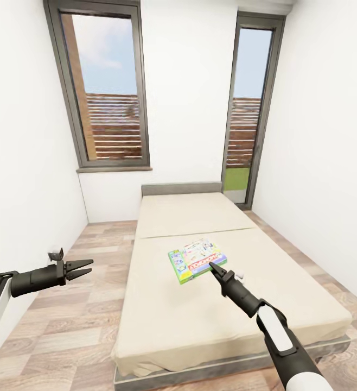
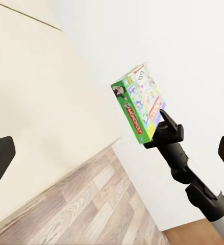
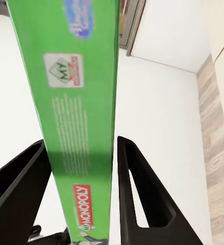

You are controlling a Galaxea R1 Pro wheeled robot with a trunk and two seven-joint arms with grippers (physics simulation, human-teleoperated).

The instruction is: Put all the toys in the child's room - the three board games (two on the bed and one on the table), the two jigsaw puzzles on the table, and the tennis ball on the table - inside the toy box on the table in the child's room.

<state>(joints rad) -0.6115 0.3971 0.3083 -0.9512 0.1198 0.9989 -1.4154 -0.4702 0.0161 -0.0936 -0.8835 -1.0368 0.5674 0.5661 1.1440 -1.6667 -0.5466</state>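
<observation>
One board game, the white-green box with the red logo, sits between the two fingers of the right hand, which closes on its green side edge; in the right wrist view the dark fingers flank that edge on both sides, one pressed against it and the other with a sliver of gap, so the hold looks thin. From the left wrist view the box appears raised clear of the bed, gripped near one corner and tilted. The left hand hangs spread and holds nothing, off to the side over the wooden floor. Carrying well from here likely means keeping the wrist steady and the box's long side hanging rather than levered outward, since a corner pinch on a flat box may let it pivot or slip. Turning the base slowly toward the toy box should help; the free left hand could support the far edge if the box sags.
</observation>
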